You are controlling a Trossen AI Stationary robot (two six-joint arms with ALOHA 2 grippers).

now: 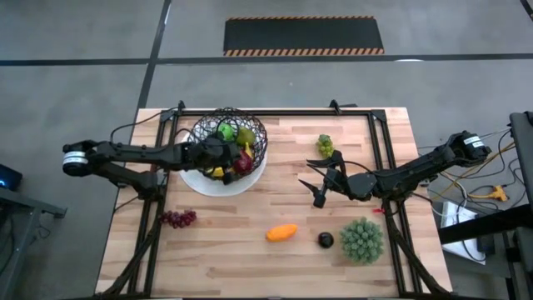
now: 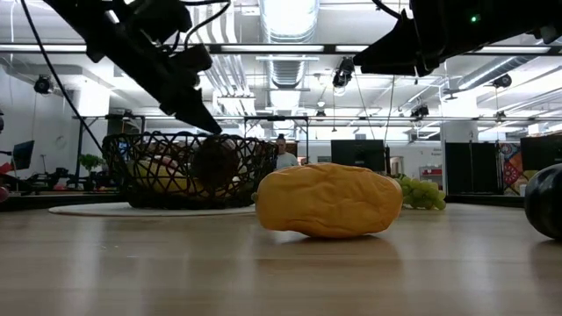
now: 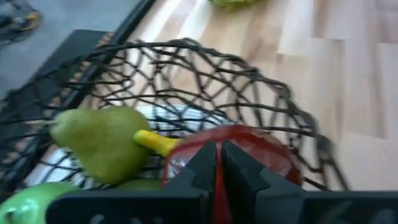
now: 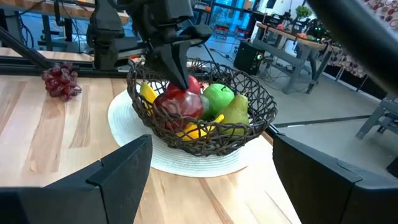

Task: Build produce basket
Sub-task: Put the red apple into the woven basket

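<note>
We see the orange piece and plum near the table's front edge, purple grapes front-left. Right gripper mid-table, jaws spread. Left gripper inside the basket, back-left, jaws pressed together over a red fruit.

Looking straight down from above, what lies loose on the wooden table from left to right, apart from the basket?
Red grapes → orange piece → green grapes and dark plum, about level with each other → spiky green ball.
</note>
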